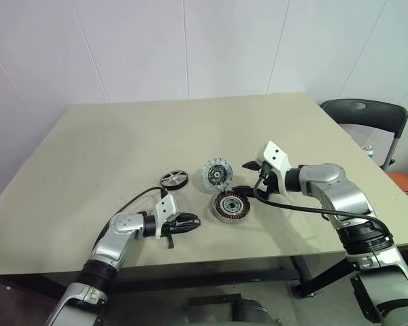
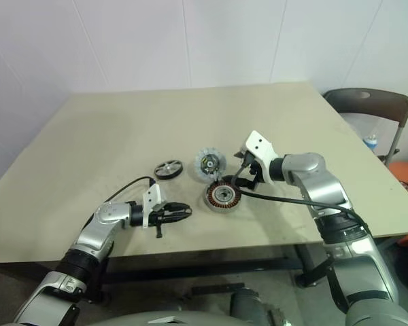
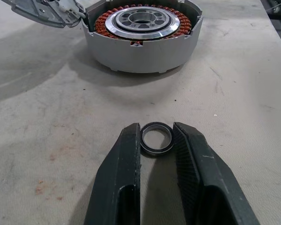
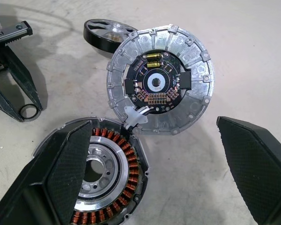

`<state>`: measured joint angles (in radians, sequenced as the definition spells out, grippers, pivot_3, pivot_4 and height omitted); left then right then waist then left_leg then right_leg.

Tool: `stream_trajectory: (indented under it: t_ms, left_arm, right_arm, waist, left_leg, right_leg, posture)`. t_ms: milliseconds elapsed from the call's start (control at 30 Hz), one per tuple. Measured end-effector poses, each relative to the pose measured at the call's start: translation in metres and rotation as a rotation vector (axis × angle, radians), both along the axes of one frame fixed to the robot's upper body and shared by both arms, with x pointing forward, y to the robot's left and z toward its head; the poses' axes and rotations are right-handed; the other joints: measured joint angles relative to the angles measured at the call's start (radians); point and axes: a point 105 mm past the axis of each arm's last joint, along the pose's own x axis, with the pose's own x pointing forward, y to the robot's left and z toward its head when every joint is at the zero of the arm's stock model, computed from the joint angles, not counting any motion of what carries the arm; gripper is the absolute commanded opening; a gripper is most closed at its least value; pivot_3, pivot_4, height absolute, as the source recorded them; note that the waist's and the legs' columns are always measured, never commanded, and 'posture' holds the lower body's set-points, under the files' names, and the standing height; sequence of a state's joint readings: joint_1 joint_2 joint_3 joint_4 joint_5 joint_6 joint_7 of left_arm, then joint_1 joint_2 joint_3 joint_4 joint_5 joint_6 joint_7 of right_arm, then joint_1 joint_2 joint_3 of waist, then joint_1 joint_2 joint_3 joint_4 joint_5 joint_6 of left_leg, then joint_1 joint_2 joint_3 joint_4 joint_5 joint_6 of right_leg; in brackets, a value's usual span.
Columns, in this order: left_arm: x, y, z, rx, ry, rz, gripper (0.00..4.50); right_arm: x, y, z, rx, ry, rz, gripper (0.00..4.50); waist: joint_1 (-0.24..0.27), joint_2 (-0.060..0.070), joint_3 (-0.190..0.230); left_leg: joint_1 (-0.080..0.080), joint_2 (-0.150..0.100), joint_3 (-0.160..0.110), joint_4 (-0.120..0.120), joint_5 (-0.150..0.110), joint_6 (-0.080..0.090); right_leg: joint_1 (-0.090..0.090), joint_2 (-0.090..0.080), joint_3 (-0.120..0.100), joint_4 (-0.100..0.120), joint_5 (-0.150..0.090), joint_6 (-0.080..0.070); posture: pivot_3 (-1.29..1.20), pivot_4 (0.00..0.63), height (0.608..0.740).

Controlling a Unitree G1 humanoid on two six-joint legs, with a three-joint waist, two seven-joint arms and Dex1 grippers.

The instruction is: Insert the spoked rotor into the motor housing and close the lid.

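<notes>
1. A small black ring (image 3: pixel 156 138) is pinched between the fingers of the left end effector (image 3: pixel 157 140), low on the surface (image 1: pixel 88 149).
2. The right end effector (image 4: pixel 164 164) is held spread wide, one finger over the motor housing (image 1: pixel 231 206).
3. The lid (image 1: pixel 217 173) lies touching the housing; the spoked rotor (image 1: pixel 173 179) is set just beside the lid.

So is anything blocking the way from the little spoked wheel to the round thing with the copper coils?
Nothing visible does. The dark-rimmed spoked rotor lies on bare tabletop, apart from the round copper-coiled motor housing. The silvery segmented lid stands swung open, so the housing's top is uncovered.
</notes>
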<state>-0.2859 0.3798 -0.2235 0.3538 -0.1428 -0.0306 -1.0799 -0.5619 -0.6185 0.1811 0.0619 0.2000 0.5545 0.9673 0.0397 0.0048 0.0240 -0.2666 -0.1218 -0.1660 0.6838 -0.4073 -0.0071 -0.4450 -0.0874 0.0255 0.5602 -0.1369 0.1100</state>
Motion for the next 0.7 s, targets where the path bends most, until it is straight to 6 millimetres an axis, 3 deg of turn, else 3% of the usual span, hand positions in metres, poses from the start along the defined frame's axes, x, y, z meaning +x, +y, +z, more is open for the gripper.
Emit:
stream_trajectory:
  t_ms: [200, 367, 567, 700]
  left_arm:
    - [0.006, 0.003, 0.004, -0.038, 0.009, 0.053, 0.70]
    - [0.018, 0.004, 0.028, -0.119, -0.013, 0.086, 0.70]
    - [0.027, -0.018, 0.063, -0.176, -0.083, 0.016, 0.70]
    - [0.029, -0.035, 0.070, -0.190, -0.088, -0.048, 0.70]
  right_arm:
    - [0.000, 0.000, 0.000, 0.001, -0.002, -0.001, 4.50]
    - [0.001, 0.001, 0.000, 0.005, -0.003, -0.002, 4.50]
    - [-0.005, -0.005, -0.002, 0.058, 0.044, -0.006, 4.50]
    - [-0.020, -0.020, -0.006, 0.136, 0.131, -0.022, 4.50]
  waist:
    - [0.000, 0.000, 0.000]
    - [0.000, 0.000, 0.000]
    - [0.000, 0.000, 0.000]
    - [0.002, 0.000, 0.000]
  left_leg:
    - [0.001, 0.000, 0.000, 0.000, 0.000, 0.000]
    - [0.001, 0.000, -0.001, 0.000, 0.000, 0.000]
    - [-0.001, 0.000, -0.001, 0.000, -0.001, 0.002]
    - [-0.001, 0.000, -0.001, 0.000, -0.001, 0.002]
  right_leg:
    - [0.000, 0.000, 0.000, 0.000, 0.000, 0.000]
    - [-0.002, 0.000, 0.000, -0.002, 0.000, 0.000]
    - [-0.002, 0.000, -0.001, -0.005, 0.000, 0.000]
    - [-0.002, 0.000, -0.001, -0.007, 0.000, 0.000]
  posture:
    - [0.00, 0.000, 0.740]
    - [0.00, 0.000, 0.740]
    - [0.00, 0.000, 0.740]
    - [0.00, 0.000, 0.740]
